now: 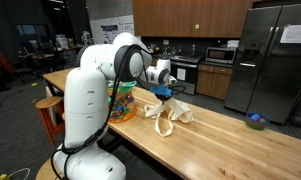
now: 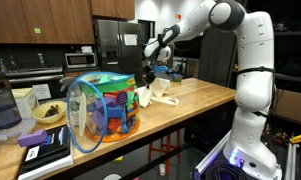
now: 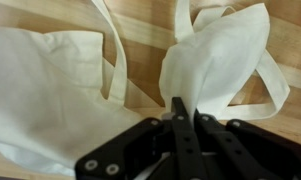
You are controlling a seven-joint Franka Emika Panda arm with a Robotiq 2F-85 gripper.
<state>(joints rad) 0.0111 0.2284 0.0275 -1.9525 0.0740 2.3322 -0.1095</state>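
A cream cloth tote bag (image 3: 50,90) with long handles lies crumpled on the wooden table (image 3: 140,30). My gripper (image 3: 183,103) hangs right over it, its black fingers pressed together on a pinched-up fold of the cloth (image 3: 215,55). In both exterior views the gripper (image 1: 167,92) (image 2: 148,77) points down at the bag (image 1: 171,116) (image 2: 160,97) near the middle of the long tabletop. What lies under the bag is hidden.
A colourful mesh hamper (image 2: 102,108) (image 1: 121,102) stands on the table close to the bag. A blue bowl (image 1: 255,121) sits at the far table end. Books (image 2: 45,148) lie beside the hamper. A stool (image 1: 48,105) stands off the table's end.
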